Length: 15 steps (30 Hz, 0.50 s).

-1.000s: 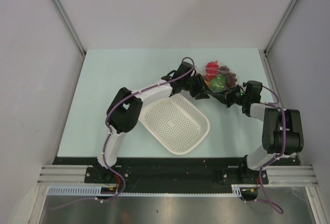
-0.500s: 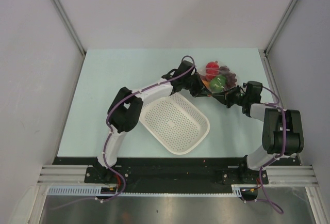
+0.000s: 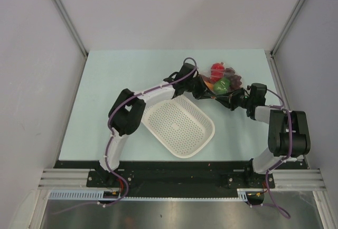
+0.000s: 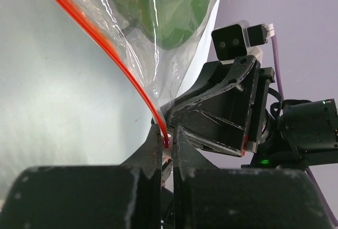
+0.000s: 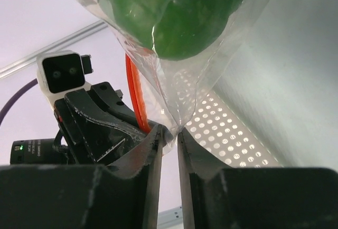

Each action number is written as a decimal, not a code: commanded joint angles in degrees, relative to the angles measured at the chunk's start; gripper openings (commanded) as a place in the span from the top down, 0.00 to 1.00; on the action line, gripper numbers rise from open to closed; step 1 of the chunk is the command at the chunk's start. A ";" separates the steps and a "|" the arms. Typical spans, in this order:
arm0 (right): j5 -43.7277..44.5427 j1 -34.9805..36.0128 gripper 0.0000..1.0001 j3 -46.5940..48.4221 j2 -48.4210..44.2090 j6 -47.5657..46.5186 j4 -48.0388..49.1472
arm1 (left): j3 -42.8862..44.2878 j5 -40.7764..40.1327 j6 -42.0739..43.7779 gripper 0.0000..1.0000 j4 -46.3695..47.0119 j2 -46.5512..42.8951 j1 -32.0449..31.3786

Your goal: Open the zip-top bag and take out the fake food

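1. Zip-top bag (image 3: 222,81) is at the far right of the desk (image 3: 132,76), with the fake food (image 5: 169,12) inside.
2. Risk, as I judge it: the slick film slips from its grip when pulled, or the zipper pops and food spills beside the white basket (image 3: 179,126).
3. Bag is strung between the pincers. Left pincer (image 4: 168,145) is clamped on the orange zipper strip; right pincer (image 5: 169,134) is slightly open around the clear film opposite.

No readable text, label, brand or number shows in any view.

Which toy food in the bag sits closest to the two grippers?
The green bell pepper; the red fruit and purple grapes lie farther back in the zip-top bag.
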 commanded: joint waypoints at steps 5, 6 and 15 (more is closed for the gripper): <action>-2.02 2.63 0.73 0.09 1.22 5.94 8.19 | -2.22 1.40 -2.97 1.00 4.61 -2.33 -0.59; -2.02 2.71 0.71 -0.09 1.13 6.20 8.19 | -2.04 1.49 -2.88 1.00 4.70 -2.16 -0.59; -2.02 3.86 0.63 -1.06 4.03 10.33 14.43 | -4.23 2.28 -2.79 1.00 5.13 -2.77 -1.02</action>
